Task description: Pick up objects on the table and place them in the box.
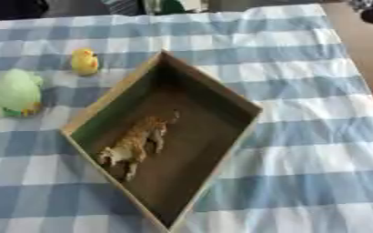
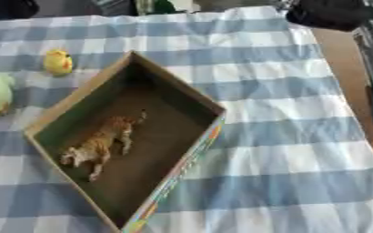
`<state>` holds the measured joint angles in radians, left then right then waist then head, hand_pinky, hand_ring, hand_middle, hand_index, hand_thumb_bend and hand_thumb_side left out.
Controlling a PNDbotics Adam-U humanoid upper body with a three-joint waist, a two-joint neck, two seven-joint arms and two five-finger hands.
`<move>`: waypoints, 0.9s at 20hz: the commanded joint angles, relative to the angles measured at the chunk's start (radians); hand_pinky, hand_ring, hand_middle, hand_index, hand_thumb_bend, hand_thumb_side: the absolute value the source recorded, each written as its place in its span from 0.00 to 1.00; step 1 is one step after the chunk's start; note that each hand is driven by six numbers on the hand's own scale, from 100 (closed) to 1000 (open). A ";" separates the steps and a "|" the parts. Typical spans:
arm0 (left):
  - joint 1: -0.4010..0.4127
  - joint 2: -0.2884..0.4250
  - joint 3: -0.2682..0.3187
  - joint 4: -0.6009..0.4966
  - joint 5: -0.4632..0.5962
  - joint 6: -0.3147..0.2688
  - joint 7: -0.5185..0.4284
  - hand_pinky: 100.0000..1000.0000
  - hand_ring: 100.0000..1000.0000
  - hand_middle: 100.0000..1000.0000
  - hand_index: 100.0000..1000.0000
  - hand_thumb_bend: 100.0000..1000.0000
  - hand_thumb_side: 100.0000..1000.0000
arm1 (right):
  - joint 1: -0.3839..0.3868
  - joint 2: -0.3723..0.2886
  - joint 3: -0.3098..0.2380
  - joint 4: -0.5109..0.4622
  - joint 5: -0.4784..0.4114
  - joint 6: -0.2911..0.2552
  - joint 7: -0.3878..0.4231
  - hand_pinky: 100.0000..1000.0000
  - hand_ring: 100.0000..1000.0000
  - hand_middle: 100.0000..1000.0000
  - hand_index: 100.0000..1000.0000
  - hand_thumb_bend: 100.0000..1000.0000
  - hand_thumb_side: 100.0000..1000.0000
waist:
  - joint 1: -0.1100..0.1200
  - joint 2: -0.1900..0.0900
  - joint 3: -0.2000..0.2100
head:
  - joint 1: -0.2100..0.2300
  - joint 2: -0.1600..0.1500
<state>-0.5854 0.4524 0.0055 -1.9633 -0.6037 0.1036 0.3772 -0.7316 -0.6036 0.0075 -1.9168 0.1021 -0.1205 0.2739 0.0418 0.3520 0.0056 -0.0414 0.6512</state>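
Open cardboard box [image 1: 221, 98] mid-table holds a tan toy animal [image 1: 134, 143], yellow duck [image 1: 84, 61] and green plush [image 1: 14, 93] far left, a hand visible at top right edge

box [image 1: 239, 101] walls block centre, orange toy animal [image 1: 135, 143] lying inside | far left: yellow duck [image 1: 84, 61], green plush [image 1: 14, 93] | right and near checked cloth [image 1: 317, 150] open

An orange toy animal [image 1: 135, 144] lies inside the open box [image 1: 221, 98]; left of it sit a yellow duck [image 1: 84, 61] and a green toy [image 1: 14, 92].
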 commanded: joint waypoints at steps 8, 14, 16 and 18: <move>-0.157 0.164 -0.050 0.170 -0.143 -0.015 -0.341 0.52 0.69 0.69 0.85 0.00 0.43 | 0.022 -0.016 -0.049 -0.041 -0.047 0.024 -0.071 0.79 0.78 0.61 0.82 0.00 0.56 | -0.001 -0.025 -0.006 | 0.011 -0.001; -0.249 0.212 -0.090 0.355 -0.256 -0.101 -0.611 0.59 0.76 0.76 0.91 0.00 0.71 | 0.028 -0.012 -0.055 -0.043 -0.048 0.037 -0.085 0.79 0.78 0.61 0.81 0.00 0.56 | -0.003 -0.023 -0.014 | -0.003 -0.009; -0.276 0.222 -0.098 0.409 -0.293 -0.128 -0.692 0.61 0.78 0.77 0.92 0.00 0.78 | 0.029 -0.010 -0.056 -0.043 -0.048 0.039 -0.087 0.79 0.78 0.61 0.81 0.00 0.56 | -0.003 -0.022 -0.016 | -0.011 -0.011; -0.298 0.230 -0.100 0.455 -0.325 -0.143 -0.753 0.62 0.79 0.77 0.93 0.01 0.86 | 0.030 -0.009 -0.055 -0.043 -0.049 0.041 -0.086 0.79 0.77 0.61 0.81 0.00 0.56 | -0.002 -0.022 -0.017 | -0.017 -0.013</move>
<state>-0.8619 0.6419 -0.0976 -1.5262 -0.9072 -0.0281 -0.3356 -0.6937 -0.6004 -0.0367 -1.9433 0.0596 -0.0820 0.1900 0.0410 0.3520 -0.0114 -0.0529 0.6488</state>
